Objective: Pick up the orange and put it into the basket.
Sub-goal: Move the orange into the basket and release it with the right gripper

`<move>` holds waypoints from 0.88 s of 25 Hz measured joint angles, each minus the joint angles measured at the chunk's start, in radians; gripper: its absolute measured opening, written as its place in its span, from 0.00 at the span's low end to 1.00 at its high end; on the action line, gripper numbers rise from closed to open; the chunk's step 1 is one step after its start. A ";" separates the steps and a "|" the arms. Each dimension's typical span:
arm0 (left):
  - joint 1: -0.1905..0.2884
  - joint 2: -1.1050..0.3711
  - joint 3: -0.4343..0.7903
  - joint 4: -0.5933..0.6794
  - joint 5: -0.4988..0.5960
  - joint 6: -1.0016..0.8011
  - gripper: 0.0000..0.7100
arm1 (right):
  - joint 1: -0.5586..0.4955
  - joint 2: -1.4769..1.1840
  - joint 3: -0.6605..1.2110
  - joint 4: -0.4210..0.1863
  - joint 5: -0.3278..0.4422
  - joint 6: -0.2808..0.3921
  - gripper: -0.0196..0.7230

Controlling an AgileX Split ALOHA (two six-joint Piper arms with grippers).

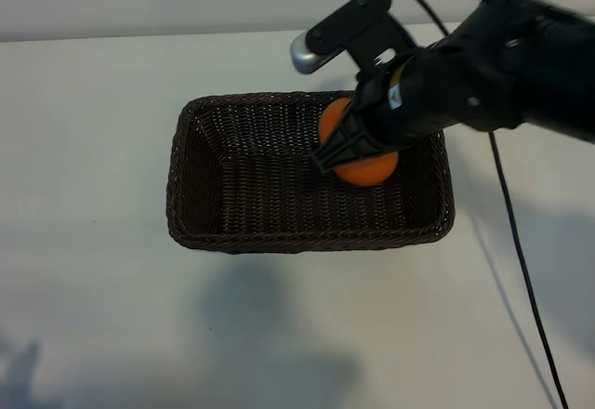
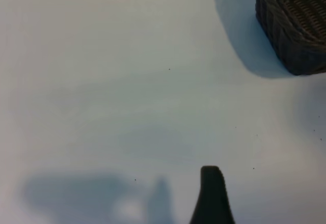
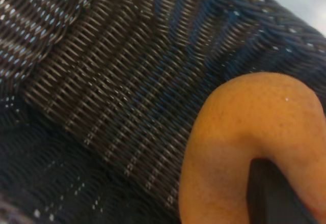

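Your right gripper is pinching the orange above the right half of the basket, woven floor directly beneath it. Lower and let go. Your left gripper, spread, idles outside the basket.

The small round orange fruit with dimpled skin was held over the right end of the rectangular dark brown woven wicker basket, which stood upright, open side up.
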 joint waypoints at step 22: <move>0.000 0.000 0.000 0.000 0.000 0.001 0.76 | 0.000 0.224 -0.002 -0.004 -0.139 -0.014 0.14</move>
